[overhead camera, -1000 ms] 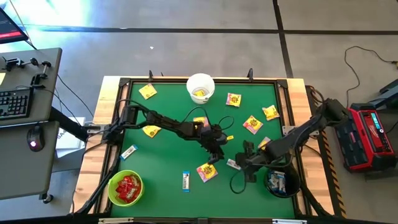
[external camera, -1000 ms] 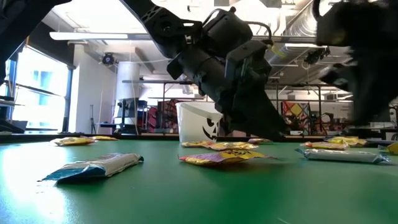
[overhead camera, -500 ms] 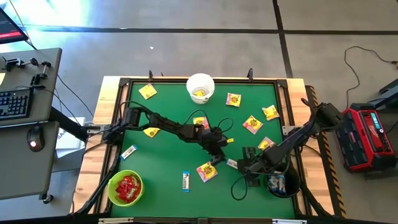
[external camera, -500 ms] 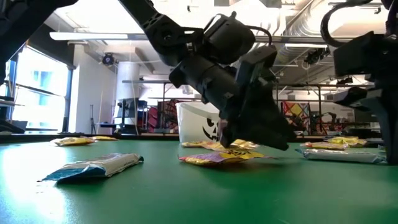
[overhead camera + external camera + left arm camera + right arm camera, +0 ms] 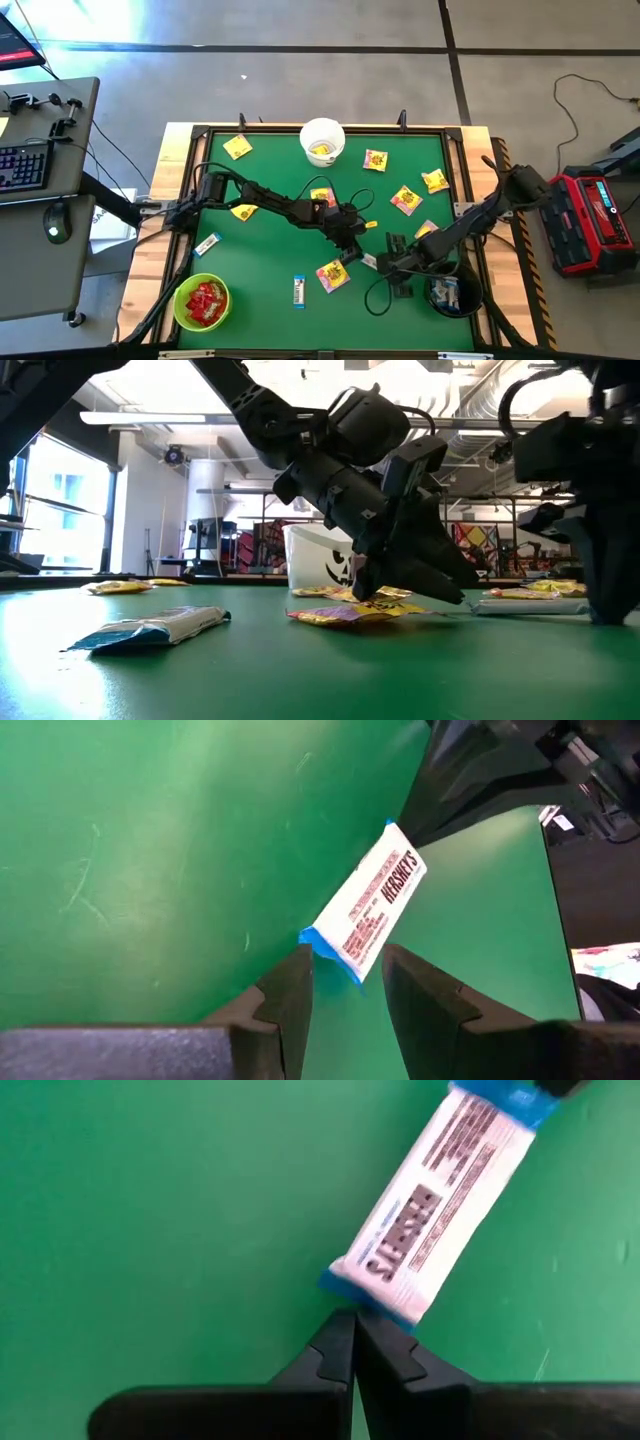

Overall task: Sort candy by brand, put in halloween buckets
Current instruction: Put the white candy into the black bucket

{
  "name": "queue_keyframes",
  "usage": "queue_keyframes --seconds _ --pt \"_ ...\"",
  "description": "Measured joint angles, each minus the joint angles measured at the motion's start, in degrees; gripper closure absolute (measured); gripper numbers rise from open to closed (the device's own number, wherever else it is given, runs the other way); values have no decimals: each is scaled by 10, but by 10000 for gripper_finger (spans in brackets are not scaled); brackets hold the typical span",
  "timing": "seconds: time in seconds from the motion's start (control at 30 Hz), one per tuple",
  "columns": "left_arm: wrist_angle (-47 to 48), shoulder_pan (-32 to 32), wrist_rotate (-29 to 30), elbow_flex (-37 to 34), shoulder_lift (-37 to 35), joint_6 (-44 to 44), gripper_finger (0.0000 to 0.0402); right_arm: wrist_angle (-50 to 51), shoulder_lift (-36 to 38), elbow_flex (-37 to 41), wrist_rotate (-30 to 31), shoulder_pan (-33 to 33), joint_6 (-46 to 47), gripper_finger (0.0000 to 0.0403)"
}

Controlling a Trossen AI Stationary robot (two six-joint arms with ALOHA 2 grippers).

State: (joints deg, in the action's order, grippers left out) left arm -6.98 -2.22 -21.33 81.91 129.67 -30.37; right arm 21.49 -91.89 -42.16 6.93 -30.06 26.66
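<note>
While both hands converge on one white-and-blue bar (image 5: 368,900), left hand (image 5: 345,995) parted, right hand (image 5: 356,1342) closed (empty), they risk colliding.

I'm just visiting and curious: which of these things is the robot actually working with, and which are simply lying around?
Part of the job:
- white bucket, green bucket, black bucket
- yellow packets
- white-and-blue bar, between both arms' fingers
- red packets in the green bucket

Just lying about:
- keyboard and mouse on the side desk
- red box on the floor
</note>
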Motion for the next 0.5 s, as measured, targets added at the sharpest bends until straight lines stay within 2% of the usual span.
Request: queue_keyframes --seconds 0.27,0.5 --pt "6 2 -1 0 -1 9 286 -26 -1 0 11 15 -12 403" --pt "89 16 8 -1 -26 13 286 -27 -1 0 11 16 -8 403"
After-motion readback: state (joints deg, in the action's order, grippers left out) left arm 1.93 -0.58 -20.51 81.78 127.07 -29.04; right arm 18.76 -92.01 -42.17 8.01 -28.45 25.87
